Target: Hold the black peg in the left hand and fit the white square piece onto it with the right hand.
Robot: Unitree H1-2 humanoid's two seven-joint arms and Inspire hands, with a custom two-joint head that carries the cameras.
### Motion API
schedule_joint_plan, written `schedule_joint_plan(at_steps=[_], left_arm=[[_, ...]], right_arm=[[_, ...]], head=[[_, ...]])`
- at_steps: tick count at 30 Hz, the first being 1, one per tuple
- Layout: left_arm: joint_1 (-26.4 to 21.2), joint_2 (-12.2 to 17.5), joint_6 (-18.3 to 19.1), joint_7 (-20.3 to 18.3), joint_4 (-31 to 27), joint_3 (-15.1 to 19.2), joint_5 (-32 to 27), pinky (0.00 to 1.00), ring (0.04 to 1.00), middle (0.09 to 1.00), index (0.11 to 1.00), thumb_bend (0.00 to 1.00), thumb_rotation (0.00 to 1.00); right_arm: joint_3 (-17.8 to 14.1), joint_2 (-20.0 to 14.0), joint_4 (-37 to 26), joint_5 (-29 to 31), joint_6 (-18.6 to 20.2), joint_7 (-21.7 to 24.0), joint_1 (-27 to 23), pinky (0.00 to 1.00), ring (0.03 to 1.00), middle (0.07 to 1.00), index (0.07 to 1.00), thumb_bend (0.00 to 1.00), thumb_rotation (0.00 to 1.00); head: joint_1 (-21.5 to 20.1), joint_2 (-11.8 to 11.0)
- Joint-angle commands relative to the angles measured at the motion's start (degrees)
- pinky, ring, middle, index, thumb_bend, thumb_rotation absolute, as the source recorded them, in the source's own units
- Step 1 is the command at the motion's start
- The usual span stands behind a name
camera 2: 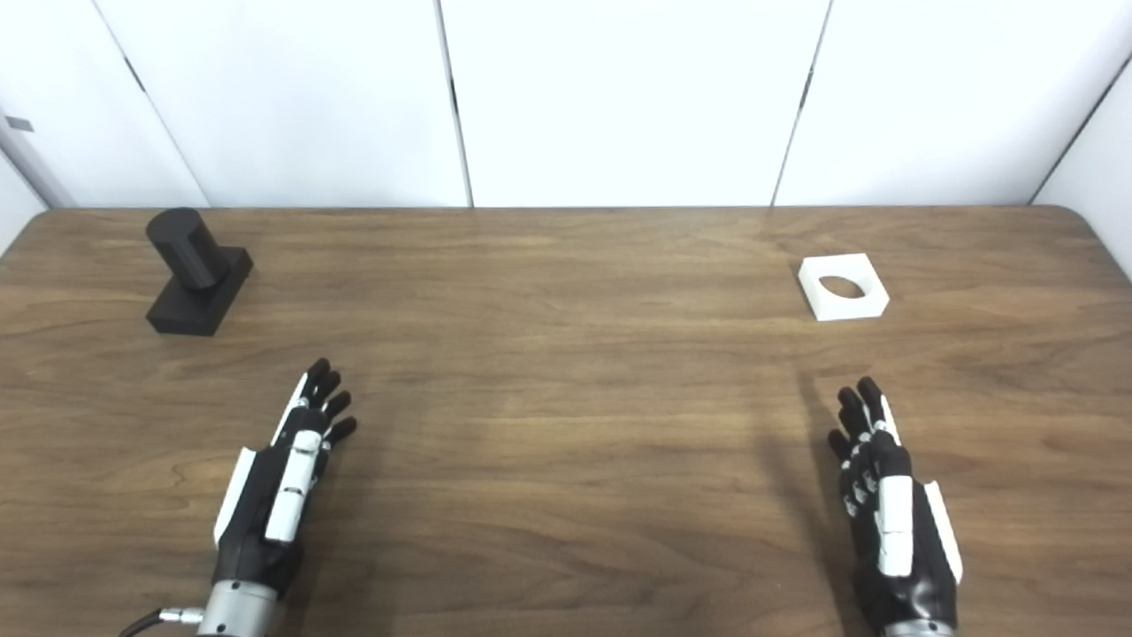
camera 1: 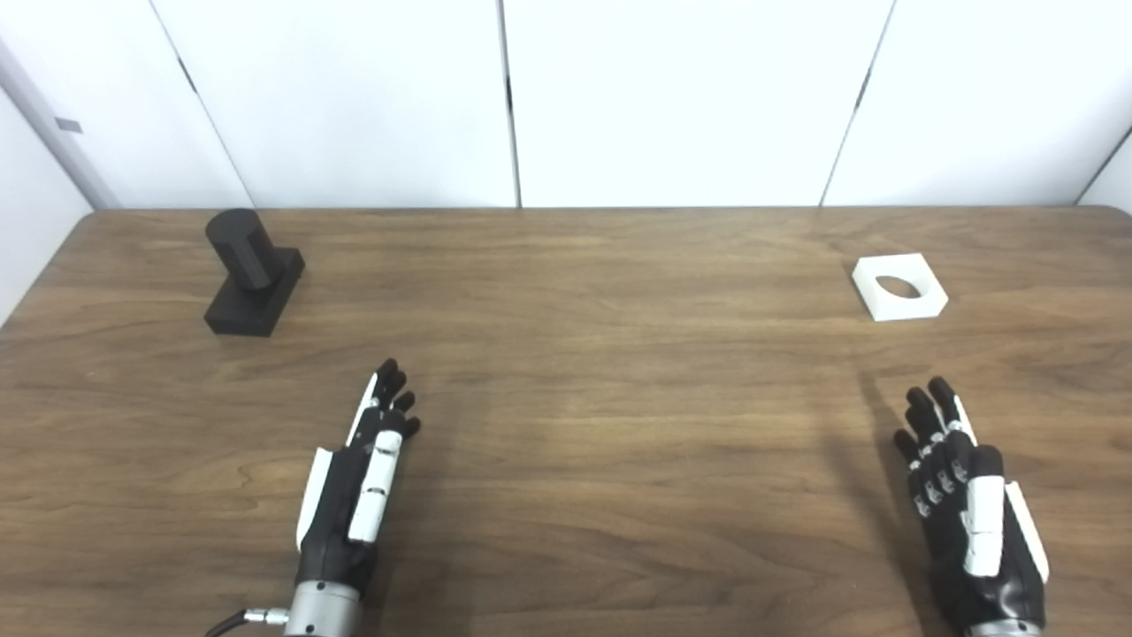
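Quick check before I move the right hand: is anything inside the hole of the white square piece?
Nothing sits in it. Through the round hole of the white square piece only bare wood of the table shows. Whatever lies beneath its solid border is covered.

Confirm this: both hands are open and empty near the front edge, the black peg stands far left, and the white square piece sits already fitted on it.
Not fitted. The white square piece lies alone at far right, apart from the black peg, per the left eye view. Left hand and right hand are open.
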Motion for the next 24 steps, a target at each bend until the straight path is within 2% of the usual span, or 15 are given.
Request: schedule_joint_plan(at_steps=[1, 2, 4, 6, 8, 10, 12, 13, 15, 17, 19, 21, 24], left_arm=[[-0.36, -3.59, -2.47, 1.34, -0.29, 0.63, 1.16, 0.89, 0.926, 0.956, 0.991, 0.41, 0.78], [-0.26, -3.48, -2.29, 1.48, -0.78, 0.75, 1.36, 0.89, 0.927, 0.954, 0.989, 0.42, 0.74], [-0.17, -2.84, 1.04, 2.01, -4.35, 1.28, 3.49, 0.89, 0.929, 0.951, 0.990, 0.42, 0.69], [-0.76, -1.73, 6.52, 2.58, -9.31, 2.14, 8.44, 0.82, 0.901, 0.921, 0.977, 0.45, 0.58], [-1.75, -0.99, 11.61, 2.23, -12.91, 3.28, 10.45, 0.82, 0.886, 0.907, 0.971, 0.44, 0.53], [-3.85, 0.35, 18.17, 1.24, -16.85, 5.34, 10.62, 0.86, 0.890, 0.909, 0.975, 0.47, 0.41], [-6.65, 2.74, 24.75, 0.37, -19.71, 7.88, 13.28, 0.85, 0.879, 0.907, 0.969, 0.55, 0.32], [-7.86, 3.95, 26.58, -0.10, -20.19, 9.20, 15.38, 0.83, 0.867, 0.904, 0.965, 0.60, 0.31], [-9.98, 6.00, 27.74, -1.99, -19.70, 12.18, 21.10, 0.80, 0.859, 0.901, 0.954, 0.66, 0.27], [-11.76, 7.12, 27.75, -4.82, -18.51, 15.59, 25.84, 0.82, 0.884, 0.909, 0.955, 0.66, 0.29], [-13.67, 8.60, 27.76, -6.69, -16.15, 18.48, 30.07, 0.81, 0.903, 0.929, 0.950, 0.64, 0.29], [-15.35, 9.65, 27.76, -8.87, -13.64, 20.73, 34.77, 0.79, 0.896, 0.934, 0.945, 0.63, 0.37], [-17.30, 10.70, 27.75, -10.72, -10.24, 22.39, 39.86, 0.72, 0.888, 0.935, 0.925, 0.64, 0.43]], right_arm=[[-0.10, 1.51, -0.27, 0.00, -1.55, 0.22, -0.62, 1.00, 1.000, 0.969, 0.996, 0.60, 1.00], [-0.09, 1.72, -0.38, 0.04, -1.41, 0.09, -0.58, 1.00, 1.000, 0.967, 0.995, 0.61, 1.00], [-0.14, 1.95, -0.41, -0.18, -1.35, -0.19, -0.60, 1.00, 1.000, 0.959, 0.993, 0.61, 1.00], [-0.29, 2.07, -0.34, -0.07, -1.46, -0.38, -0.63, 1.00, 1.000, 0.962, 0.998, 0.62, 1.00], [-0.28, 2.11, -0.33, -0.37, -1.57, -0.53, -0.55, 1.00, 1.000, 0.964, 1.000, 0.62, 1.00], [-0.17, 2.01, -0.44, -0.46, -1.33, -0.48, -0.48, 1.00, 1.000, 0.967, 0.999, 0.61, 1.00], [-0.13, 2.17, -0.64, -0.30, -0.95, -0.57, -0.45, 1.00, 1.000, 0.971, 1.000, 0.62, 1.00], [-0.11, 2.35, -0.77, -0.46, -0.86, -0.73, -0.48, 1.00, 1.000, 0.970, 1.000, 0.62, 1.00], [0.02, 2.54, -1.06, -1.21, -0.88, -1.04, -0.52, 1.00, 1.000, 0.964, 1.000, 0.61, 1.00], [0.22, 2.54, -1.08, -1.62, -1.13, -1.13, -0.53, 1.00, 1.000, 0.963, 1.000, 0.61, 1.00], [0.27, 2.48, -0.81, -1.61, -1.24, -1.09, -0.64, 1.00, 1.000, 0.962, 1.000, 0.62, 1.00], [0.28, 2.47, -0.72, -1.46, -1.02, -1.09, -0.71, 1.00, 1.000, 0.967, 1.000, 0.62, 1.00], [0.27, 2.50, -0.91, -0.86, -0.34, -1.08, -0.73, 1.00, 1.000, 0.970, 1.000, 0.63, 1.00]], head=[[-0.29, 0.04], [-0.50, 0.20], [-0.50, 0.20], [-0.50, 0.20], [0.93, 0.42], [1.23, 0.40], [1.45, 0.48], [1.67, 0.58], [1.84, 0.64], [2.25, 0.65], [2.50, 0.60], [2.87, 0.66], [3.33, 0.73]])
